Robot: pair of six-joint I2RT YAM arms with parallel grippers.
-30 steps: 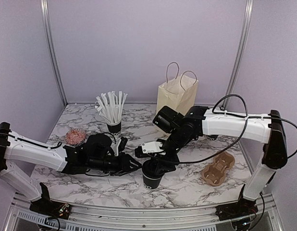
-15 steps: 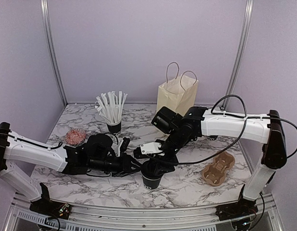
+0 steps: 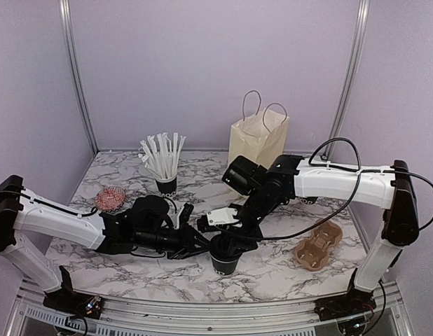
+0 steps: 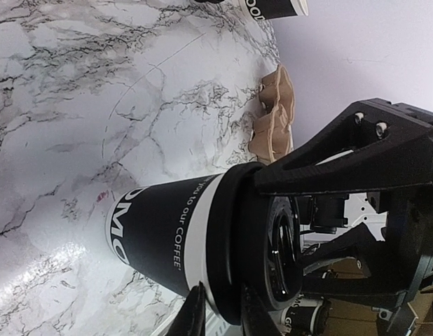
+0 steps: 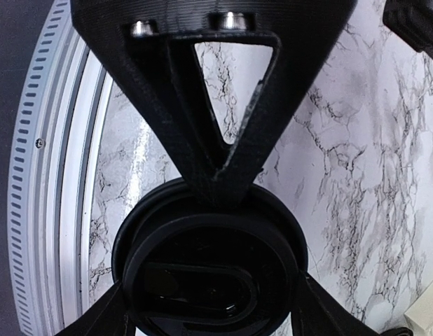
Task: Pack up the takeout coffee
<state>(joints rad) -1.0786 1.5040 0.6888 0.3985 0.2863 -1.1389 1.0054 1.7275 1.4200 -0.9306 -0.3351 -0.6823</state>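
The right jaws are part open over the takeout coffee's lid; left jaws' state unclear.

The takeout coffee cup (image 4: 155, 231) is black with white lettering, a white band and a black lid (image 4: 239, 234). The surface (image 3: 272, 271) is white marble veined grey. The paper bag (image 3: 255, 140) is cream and the cup carrier (image 3: 318, 246) brown.

Surface under left gripper (image 3: 197, 243) and right gripper (image 3: 225, 246): tabletop (image 3: 132, 273), white marble pattern, grey veining, faint gloss. Beyond grippers and out to either side: pale lilac walls (image 3: 202, 63), plain. Aluminium corner posts (image 3: 78, 77) at far corners. Metal rail (image 3: 202, 308) along table edge nearer than grippers. Light even, soft.
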